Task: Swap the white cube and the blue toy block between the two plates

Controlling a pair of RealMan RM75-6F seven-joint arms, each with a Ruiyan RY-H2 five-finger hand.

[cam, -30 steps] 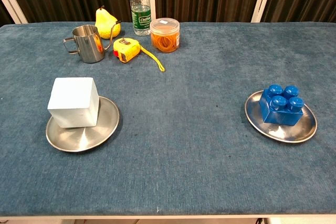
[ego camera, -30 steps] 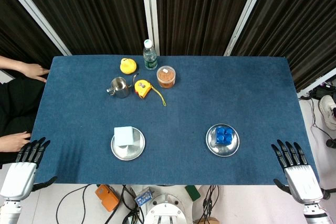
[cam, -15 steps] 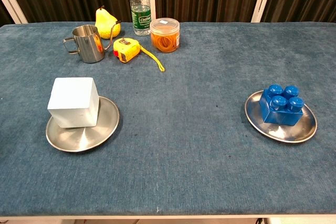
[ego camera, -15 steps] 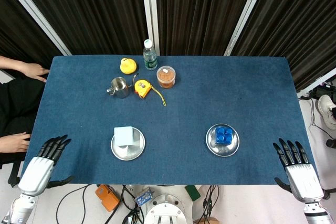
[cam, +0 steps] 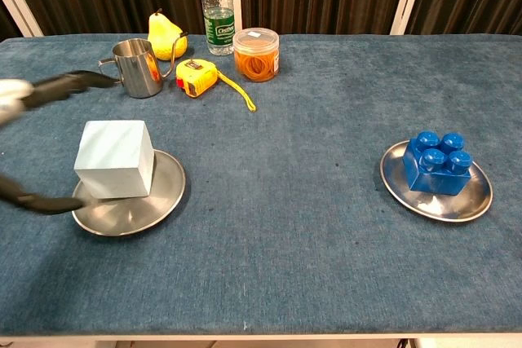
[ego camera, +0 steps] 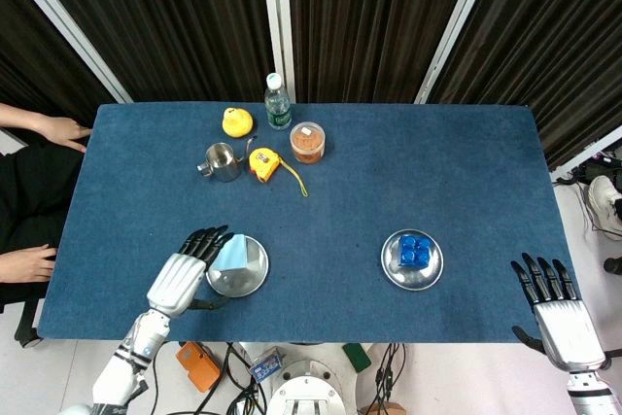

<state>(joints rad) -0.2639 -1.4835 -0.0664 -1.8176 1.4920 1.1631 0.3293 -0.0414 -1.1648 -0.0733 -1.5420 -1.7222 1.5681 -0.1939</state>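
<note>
White cube (cam: 114,158) sits on round steel plate (cam: 151,205) near table's (ego camera: 437,172) front edge, left of centre. Left hand (ego camera: 185,273) open, fingers spread around cube's left side, holding nothing. Blue studded toy block (cam: 437,163) sits on second round steel plate (cam: 408,193), right of centre. Right hand (ego camera: 556,314) open, empty, off front right corner.

At the far side of my blue table (ego camera: 466,182) I see a yellow pear (ego camera: 236,121), a water bottle (ego camera: 278,103), an orange-filled jar (ego camera: 307,142), a steel cup (ego camera: 222,161) and a yellow tape measure (ego camera: 263,163). Someone's hands (ego camera: 60,130) rest at the left edge.
</note>
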